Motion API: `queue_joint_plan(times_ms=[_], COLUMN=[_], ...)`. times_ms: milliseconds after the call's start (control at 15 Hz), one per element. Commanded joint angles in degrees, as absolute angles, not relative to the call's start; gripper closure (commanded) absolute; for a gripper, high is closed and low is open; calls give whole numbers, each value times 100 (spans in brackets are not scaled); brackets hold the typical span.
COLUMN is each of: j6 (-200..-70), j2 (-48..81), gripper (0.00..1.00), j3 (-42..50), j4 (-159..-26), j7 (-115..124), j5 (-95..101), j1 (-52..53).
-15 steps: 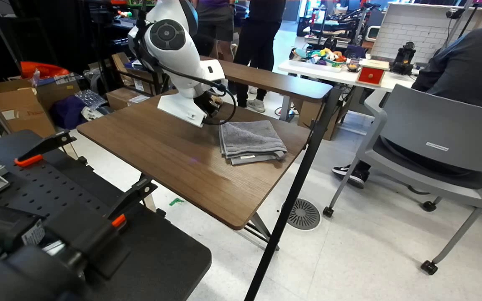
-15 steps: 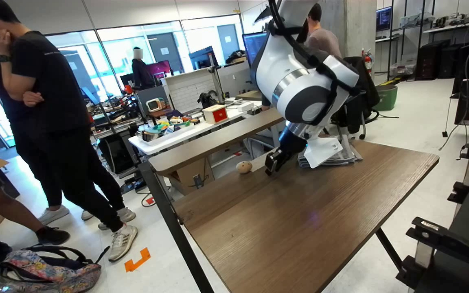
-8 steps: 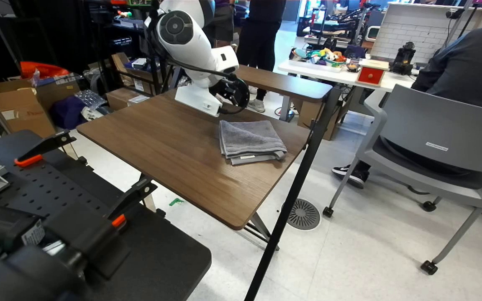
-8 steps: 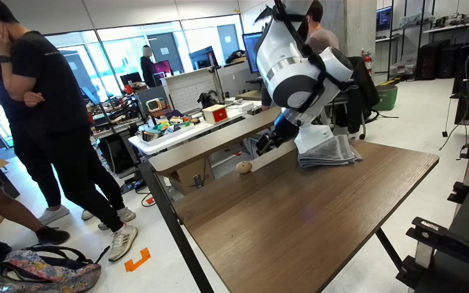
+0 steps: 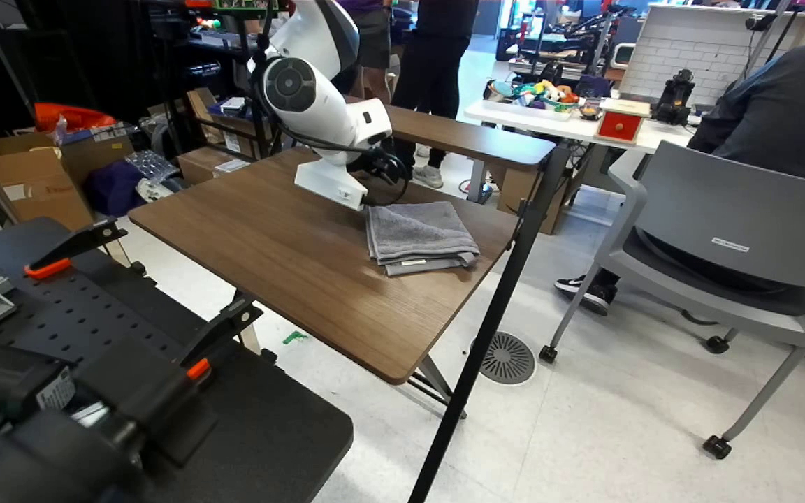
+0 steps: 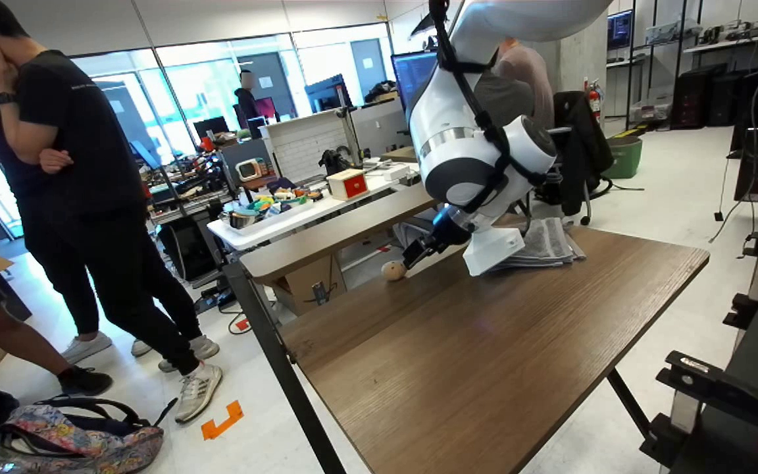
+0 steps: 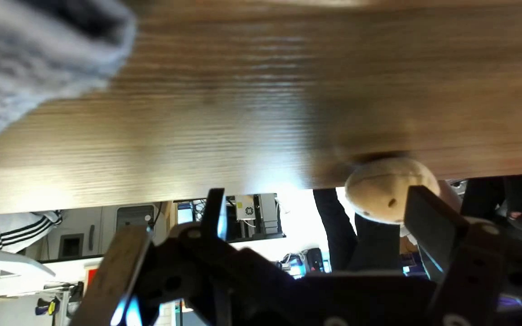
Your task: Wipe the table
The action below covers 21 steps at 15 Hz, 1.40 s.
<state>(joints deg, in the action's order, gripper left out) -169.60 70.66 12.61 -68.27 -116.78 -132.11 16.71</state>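
Brown wood grain covers the table [image 5: 284, 241], which stands between a black pegboard [image 5: 105, 300] and a gray chair [image 5: 731, 206]. Folded near one short edge lies a gray towel [image 5: 420, 234]. At the long edge away from the pegboard sits a rounded tan object [image 6: 393, 270], the gripper [image 7: 317, 194] just beside, jaws spread wide.

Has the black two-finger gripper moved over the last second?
Yes: judged against the fixed brown wood-grain table in an exterior view, the gripper has moved toward the rounded beige object with dark spots.
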Motion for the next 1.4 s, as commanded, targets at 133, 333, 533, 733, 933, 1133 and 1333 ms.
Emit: queue_joint_plan(times_ms=[133, 333, 533, 733, 933, 1133, 1333], j6=[-17048, -17074, -17078, -17160, -17170, -17141, -17122], j2=[7391, 7492, 7616, 7864, 8108, 8285, 8367], gripper=[0, 0, 0, 0, 26, 38, 63], j3=[1362, 1340, 1295, 1312, 1331, 1367, 1384], j4=[-6262, -6055, -5864, -5532, -5237, -5012, -4867], j7=[-11780, -11713, -11616, -11542, -11502, -11516, -11492], j5=[-13574, -13573, -13470, -13411, -13361, -13345, -13300], j1=[1885, 1954, 1973, 1962, 1941, 1935, 1910])
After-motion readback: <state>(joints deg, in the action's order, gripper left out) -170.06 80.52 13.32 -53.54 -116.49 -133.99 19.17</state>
